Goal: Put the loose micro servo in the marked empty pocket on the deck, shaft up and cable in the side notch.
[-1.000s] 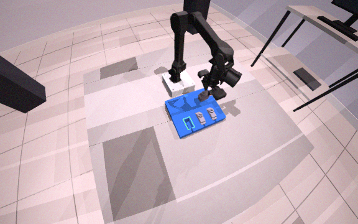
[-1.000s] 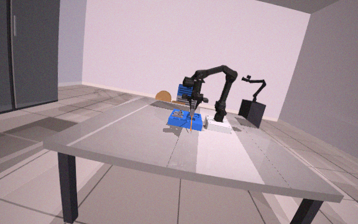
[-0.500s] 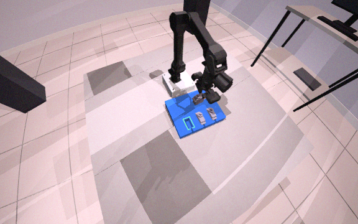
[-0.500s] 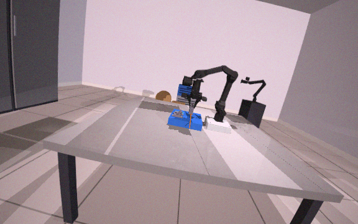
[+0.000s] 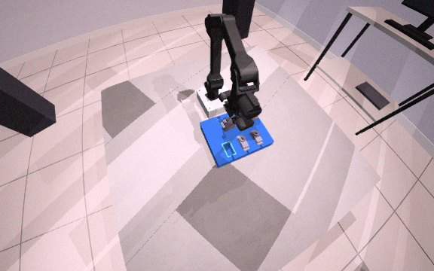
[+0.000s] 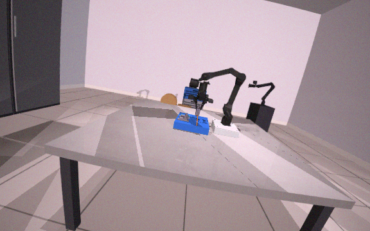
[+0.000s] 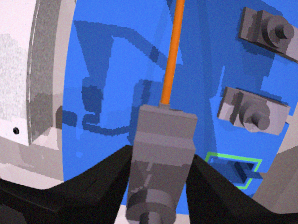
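Note:
My gripper (image 5: 236, 121) (image 6: 198, 111) (image 7: 160, 157) is shut on the loose grey micro servo (image 5: 227, 124) (image 6: 198, 113) (image 7: 164, 135), over the blue deck (image 5: 210, 137) (image 6: 191, 129) (image 7: 112, 15). The servo's shaft end shows at the bottom of the wrist view, facing the camera. Its orange cable (image 5: 255, 117) (image 6: 197, 120) (image 7: 173, 52) runs out of the opposite end. The empty pocket (image 5: 228, 149) (image 7: 243, 171), outlined in green, lies to the lower right of the held servo in the wrist view. The servo's underside is hidden.
Two seated servos stand on the deck beside the pocket, one nearer (image 5: 242, 143) (image 7: 255, 114) and one farther (image 5: 256, 138) (image 7: 272, 31). The arm's white base (image 5: 209, 107) (image 6: 225, 129) (image 7: 15, 75) is beside the deck.

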You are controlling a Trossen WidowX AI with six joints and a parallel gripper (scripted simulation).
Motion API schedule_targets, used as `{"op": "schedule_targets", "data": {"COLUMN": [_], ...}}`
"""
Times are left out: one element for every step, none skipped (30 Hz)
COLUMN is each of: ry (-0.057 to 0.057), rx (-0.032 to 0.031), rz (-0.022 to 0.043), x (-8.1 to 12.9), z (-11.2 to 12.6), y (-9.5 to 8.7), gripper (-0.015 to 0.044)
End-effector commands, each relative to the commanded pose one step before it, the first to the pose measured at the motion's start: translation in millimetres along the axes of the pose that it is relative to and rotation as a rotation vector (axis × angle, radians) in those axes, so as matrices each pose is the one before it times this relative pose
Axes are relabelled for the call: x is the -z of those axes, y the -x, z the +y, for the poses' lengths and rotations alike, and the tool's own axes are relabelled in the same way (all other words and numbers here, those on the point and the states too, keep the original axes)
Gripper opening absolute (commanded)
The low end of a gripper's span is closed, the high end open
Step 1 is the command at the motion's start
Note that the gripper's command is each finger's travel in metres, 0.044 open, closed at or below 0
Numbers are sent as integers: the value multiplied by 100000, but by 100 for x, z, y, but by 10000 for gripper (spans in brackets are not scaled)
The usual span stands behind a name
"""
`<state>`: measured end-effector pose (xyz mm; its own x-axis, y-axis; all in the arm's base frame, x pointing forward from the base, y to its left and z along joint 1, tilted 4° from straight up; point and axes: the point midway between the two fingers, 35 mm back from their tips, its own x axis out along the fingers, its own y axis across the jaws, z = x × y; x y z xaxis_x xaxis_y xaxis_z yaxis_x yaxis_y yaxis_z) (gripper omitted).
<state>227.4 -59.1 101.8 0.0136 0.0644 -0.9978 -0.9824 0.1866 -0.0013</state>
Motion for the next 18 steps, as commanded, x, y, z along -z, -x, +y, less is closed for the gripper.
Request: {"op": "schedule_targets", "data": {"ry": [135, -1, -1, -1, -1, -1, -1, -1, -1, 0, 0, 0, 0, -573, -1121, -1671, -2227, -2789], "rx": [-483, -5, -6, -5, -6, -6, -8, -9, -8, -5, -2, 0, 0, 0, 0, 0, 1, 1], "rz": [605, 44, 42, 44, 43, 43, 38, 36, 28, 16, 5, 0, 0, 0, 0, 0, 0, 0], "x": [1882, 420, 420, 422, 423, 425, 428, 429, 350, 212, 71, 0, 0, 0, 0, 0, 0, 0], "z": [245, 28, 34, 28, 35, 34, 20, 28, 28, 20, 7, 0, 0, 0, 0, 0, 0, 0], "y": [-25, 0, -1, 0, -1, 0, 1, 0, 0, 0, 0, 0, 0, 0, 0, 0, 0, 0], "gripper": [0, 0, 0, 0, 0, 0, 0, 0, 0, 0, 0, 0, 0, 0, 0, 0, 0, 0]}}
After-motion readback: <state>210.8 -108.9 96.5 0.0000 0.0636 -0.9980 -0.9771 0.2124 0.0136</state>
